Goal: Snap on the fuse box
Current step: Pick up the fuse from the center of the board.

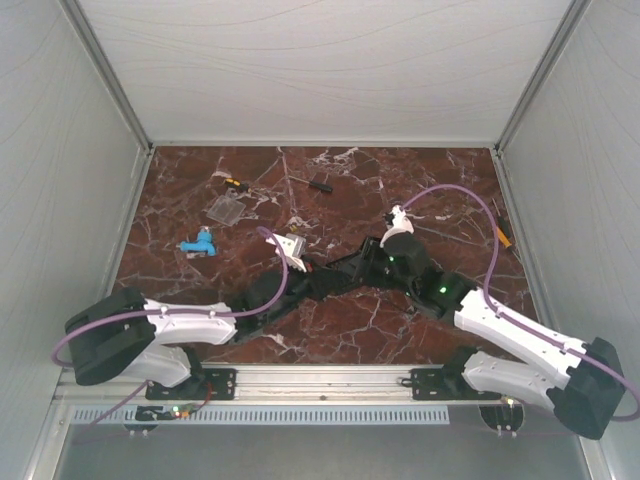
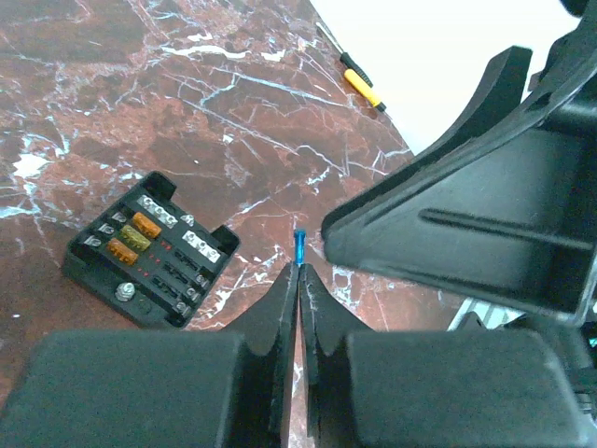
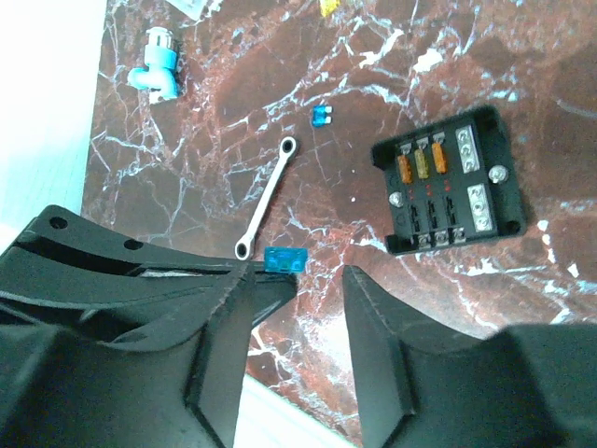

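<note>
Black plastic forms the fuse box (image 2: 149, 250), which is laid flat on the table (image 2: 233, 103) with its open face up, left of the left fingers (image 2: 283, 313) and clear of them. Three fuses are seated in one row of it, orange, yellowish and orange; the other slots are seen bare, beside metal terminals. The left fingers are pressed together on a small blue blade fuse (image 2: 298, 247), held upright at their tips. The right fingers (image 3: 378, 317) are spread apart with nothing between them, and the held fuse is seen just beyond their left tip. From them the box (image 3: 448, 182) is placed ahead and to the right, with bare marble between.

Beyond the left fingers the table is ended by a white wall (image 2: 448, 47), and a yellow-handled screwdriver (image 2: 362, 86) is lain near that edge.

Of the two wrist views, only in the right are a small wrench (image 3: 266, 196), a second blue fuse (image 3: 321, 116) and a blue-and-white fitting (image 3: 160, 70) shown. From above, a clear cover (image 1: 228, 208) is seen beyond and left of both fingers, while the box cannot be made out among the arms.
</note>
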Tool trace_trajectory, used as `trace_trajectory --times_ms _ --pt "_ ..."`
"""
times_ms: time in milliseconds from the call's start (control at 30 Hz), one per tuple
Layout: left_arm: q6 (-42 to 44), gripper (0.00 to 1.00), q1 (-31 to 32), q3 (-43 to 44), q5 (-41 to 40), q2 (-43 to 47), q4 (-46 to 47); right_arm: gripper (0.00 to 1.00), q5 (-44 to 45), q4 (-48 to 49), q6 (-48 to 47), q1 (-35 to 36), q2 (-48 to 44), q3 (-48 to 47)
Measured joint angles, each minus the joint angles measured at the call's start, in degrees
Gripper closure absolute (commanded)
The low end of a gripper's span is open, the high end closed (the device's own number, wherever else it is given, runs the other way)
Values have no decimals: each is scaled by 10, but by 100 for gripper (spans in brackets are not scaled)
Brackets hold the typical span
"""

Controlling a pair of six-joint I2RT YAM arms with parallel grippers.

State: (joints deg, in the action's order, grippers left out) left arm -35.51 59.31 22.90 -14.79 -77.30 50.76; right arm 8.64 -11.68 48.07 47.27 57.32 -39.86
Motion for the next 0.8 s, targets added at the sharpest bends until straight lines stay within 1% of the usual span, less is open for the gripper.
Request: trace_trajectory --times_ms 33,67,100,133,233,400,500,633,800 --pt "7 100 -2 -4 2 3 5 53 -12 0 -14 -9 -4 0" --pt "14 100 -5 -10 7 8 9 45 -25 2 -30 -19 -9 0" --pt "22 100 -10 -17 18 14 12 39 -40 5 -48 -31 -14 0" --pt "26 100 -18 -23 30 20 15 36 -52 8 -64 -43 -19 0" --pt "38 100 -58 -41 89 42 19 31 -106 25 -138 -81 -35 0" --pt "45 100 -133 -55 221 89 19 34 -224 26 -256 -117 -42 -12" --pt "45 100 -159 -59 307 118 18 35 -297 16 -307 -122 -33 -40" --pt "45 100 -178 -59 405 144 18 37 -382 3 -361 -123 -21 -80" --pt "40 100 -182 -58 486 157 17 43 -471 -24 -408 -124 0 -120"
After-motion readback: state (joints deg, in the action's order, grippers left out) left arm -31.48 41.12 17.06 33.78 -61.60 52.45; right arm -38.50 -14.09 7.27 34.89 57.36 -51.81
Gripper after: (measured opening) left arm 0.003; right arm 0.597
